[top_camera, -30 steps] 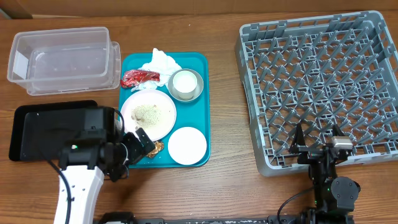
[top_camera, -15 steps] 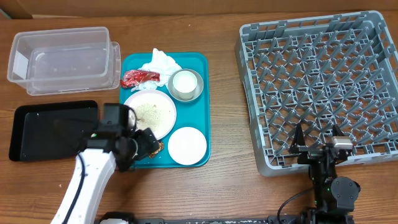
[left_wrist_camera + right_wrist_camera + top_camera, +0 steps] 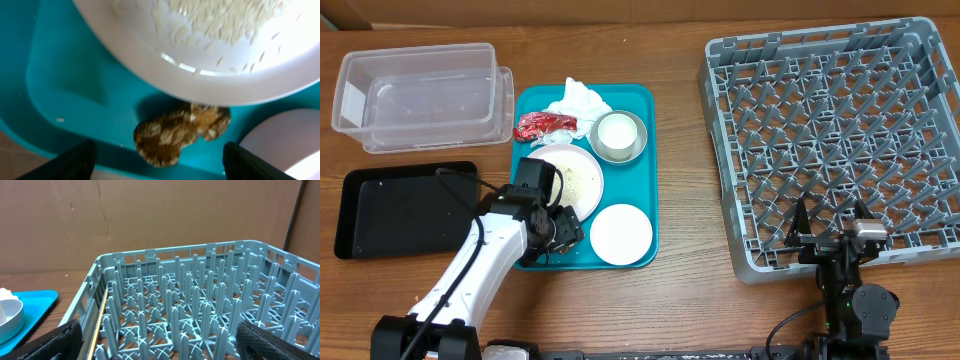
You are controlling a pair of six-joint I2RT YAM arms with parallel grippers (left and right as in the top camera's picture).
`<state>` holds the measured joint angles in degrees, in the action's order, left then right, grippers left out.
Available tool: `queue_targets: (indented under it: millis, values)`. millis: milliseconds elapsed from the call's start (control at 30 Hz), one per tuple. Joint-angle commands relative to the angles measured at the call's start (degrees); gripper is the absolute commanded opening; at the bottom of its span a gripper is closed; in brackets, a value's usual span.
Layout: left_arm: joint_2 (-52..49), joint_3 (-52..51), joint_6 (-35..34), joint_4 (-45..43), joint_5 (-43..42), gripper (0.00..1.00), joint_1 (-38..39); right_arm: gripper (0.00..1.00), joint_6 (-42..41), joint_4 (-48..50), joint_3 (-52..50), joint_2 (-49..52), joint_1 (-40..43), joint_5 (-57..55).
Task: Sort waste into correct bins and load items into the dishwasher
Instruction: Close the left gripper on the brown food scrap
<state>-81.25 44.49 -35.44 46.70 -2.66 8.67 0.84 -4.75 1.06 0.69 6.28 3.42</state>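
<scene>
A brown, crumpled scrap of food (image 3: 180, 132) lies on the teal tray (image 3: 645, 180), near its front left corner. In the left wrist view it sits tucked just under the rim of the white plate (image 3: 578, 172), which has rice grains scattered over it. The left gripper (image 3: 558, 228) hovers right above the scrap. Its dark fingers (image 3: 75, 162) are spread wide, one to either side of the piece, and hold nothing.

Just right of the scrap a smaller white plate (image 3: 621, 234) rests on the same tray. Farther back there are a pale bowl (image 3: 619, 135), a red wrapper (image 3: 545, 125) and a crumpled white napkin (image 3: 577, 98).

Left of the tray a black bin (image 3: 400, 210) sits on the wooden table (image 3: 690, 200), with a clear plastic tub (image 3: 420, 105) behind it.

Well off to the right stands the grey dish rack (image 3: 835, 140), with only rows of pegs showing inside. The right gripper (image 3: 828, 224) is at the rack's near edge, its fingers (image 3: 55, 342) spread wide apart and holding nothing.
</scene>
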Motion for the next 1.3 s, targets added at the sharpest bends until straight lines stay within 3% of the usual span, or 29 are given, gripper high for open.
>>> queue_targets:
  millis: [0,600,867,1267]
  values:
    - [-0.98,-0.33,1.2,-1.62,1.97,0.73,0.39,1.0,0.04,0.13,-0.59,-0.52,0.17,-0.35]
    - [-4.81,0.28,4.17,-4.15,0.72,0.76,5.73,1.0,0.04,0.13,-0.59,-0.52,0.17,-0.37]
    - [-4.94,0.24,1.99,-4.35,5.64,0.89,5.7,1.0,0.04,0.13,-0.59,-0.52,0.17,-0.37]
    - [-8.46,0.24,1.6,-5.22,4.11,0.88,5.73,1.0,0.04,0.13,-0.59,-0.52,0.17,-0.37]
